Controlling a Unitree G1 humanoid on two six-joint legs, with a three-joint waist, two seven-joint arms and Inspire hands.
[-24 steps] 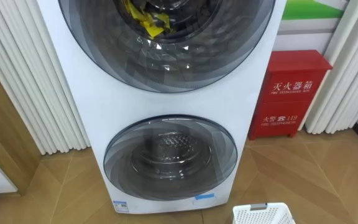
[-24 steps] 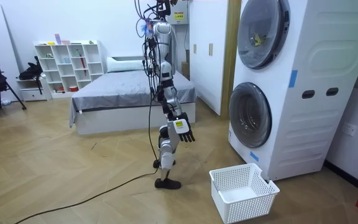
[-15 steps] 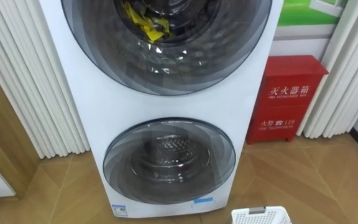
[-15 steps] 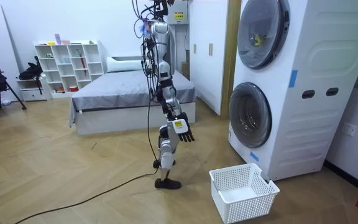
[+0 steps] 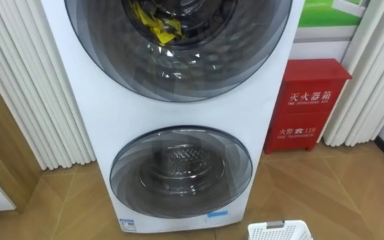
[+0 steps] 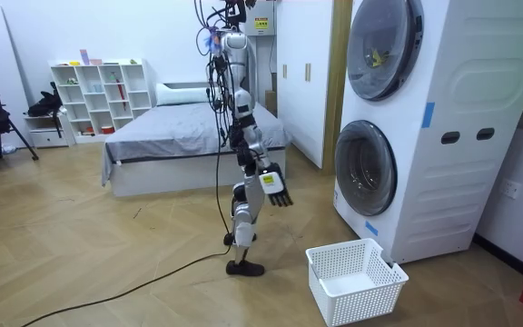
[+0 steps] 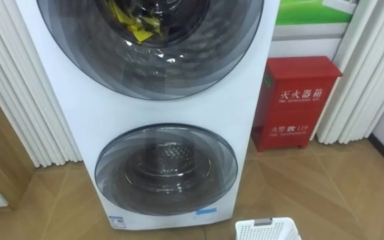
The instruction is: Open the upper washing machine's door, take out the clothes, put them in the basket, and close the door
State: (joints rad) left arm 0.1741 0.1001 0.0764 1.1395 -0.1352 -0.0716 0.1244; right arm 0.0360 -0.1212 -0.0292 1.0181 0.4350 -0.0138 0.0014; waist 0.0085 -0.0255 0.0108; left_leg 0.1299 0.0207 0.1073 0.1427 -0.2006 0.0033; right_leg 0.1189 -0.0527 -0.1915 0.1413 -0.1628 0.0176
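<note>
Stance: The robot stood on the wooden floor, facing the washing machine, apart from it, with the bed behind.
Clothes: A yellow bundle lay inside the upper drum, behind the upper door, which appeared closed.
Lower drum: Seen through its door, it looked empty.
Right robot hand: It was held low in front of the body, fingers apart and straight, holding nothing.
Key relation: The clothes lay ahead of and well above this robot hand, which was pointed mostly down at the floor.
Basket: It sat on the floor just beside the machine's front lower edge.
Next move (judgement): Step closer, raise the arm and open the upper door first.
Risk (judgement): The basket lay near the walking path.
</note>
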